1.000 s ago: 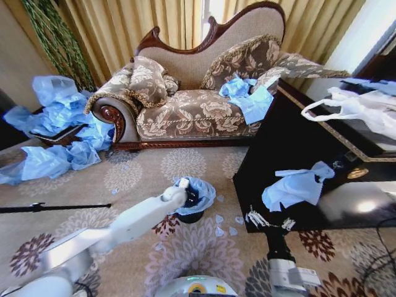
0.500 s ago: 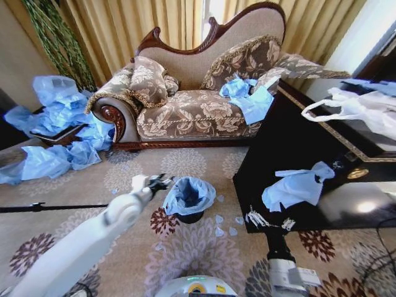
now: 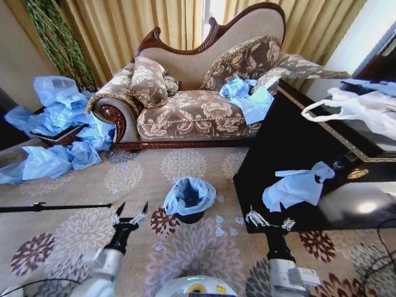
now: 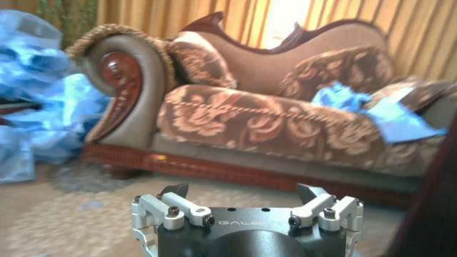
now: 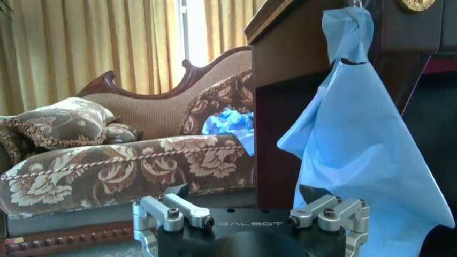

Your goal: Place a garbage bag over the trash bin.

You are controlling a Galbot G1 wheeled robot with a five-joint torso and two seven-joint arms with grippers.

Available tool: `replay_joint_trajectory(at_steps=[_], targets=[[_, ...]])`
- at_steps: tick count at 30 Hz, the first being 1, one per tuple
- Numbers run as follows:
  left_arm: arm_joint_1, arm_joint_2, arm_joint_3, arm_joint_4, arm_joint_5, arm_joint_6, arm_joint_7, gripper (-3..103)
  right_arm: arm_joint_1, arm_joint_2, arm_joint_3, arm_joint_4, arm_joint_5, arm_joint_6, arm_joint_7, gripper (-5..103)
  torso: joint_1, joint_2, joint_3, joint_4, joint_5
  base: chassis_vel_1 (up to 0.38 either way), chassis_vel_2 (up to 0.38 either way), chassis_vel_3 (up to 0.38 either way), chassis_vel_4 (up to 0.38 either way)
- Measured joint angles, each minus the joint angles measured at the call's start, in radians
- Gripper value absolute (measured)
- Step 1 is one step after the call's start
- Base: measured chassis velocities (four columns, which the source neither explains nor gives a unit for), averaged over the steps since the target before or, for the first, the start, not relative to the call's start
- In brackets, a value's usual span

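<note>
So the trash bin (image 3: 190,216) is sitting on the patterned carpet (image 3: 80,229) in front of the sofa (image 3: 198,111), and the garbage bag (image 3: 189,195) is already draped over its rim, light blue plastic puffed out around the top with the dark opening showing in the middle and just a bit of black bin peeking out underneath. A few small blue scraps (image 3: 221,224) lie on the carpet just beside it. The left gripper (image 3: 130,211) is raised well above the carpet, off to the left of the bin and not touching it or the bag, fingers spread wide apart with nothing between them; the left wrist view shows the same thing, the left gripper (image 4: 243,191) gaping and pointed at the sofa. The arm itself comes up from the bottom edge of the head view, reaching forward. The right gripper (image 5: 246,193) is parked well above the floor beside the dark table (image 3: 291,142), jaws apart too and empty, looking toward the sofa with another blue bag (image 5: 360,144) hanging from a knob on the table's side right in front of it. More blue bags are heaped on the floor at the sofa's left end (image 3: 55,117) and on the sofa seat (image 3: 247,99), and a white bag with loop handles (image 3: 359,111) is on the table.
</note>
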Motion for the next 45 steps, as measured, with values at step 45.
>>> replay_joint_trajectory(at_steps=[45], targets=[[0.104,-0.049,0.049,-0.105,0.098,-0.035,0.056,100,0.0,0.0,0.0,0.0,0.0,0.0,0.0,100,0.0,0.0,0.0,0.0007,-0.0002,0.0,0.0,0.0,0.0]])
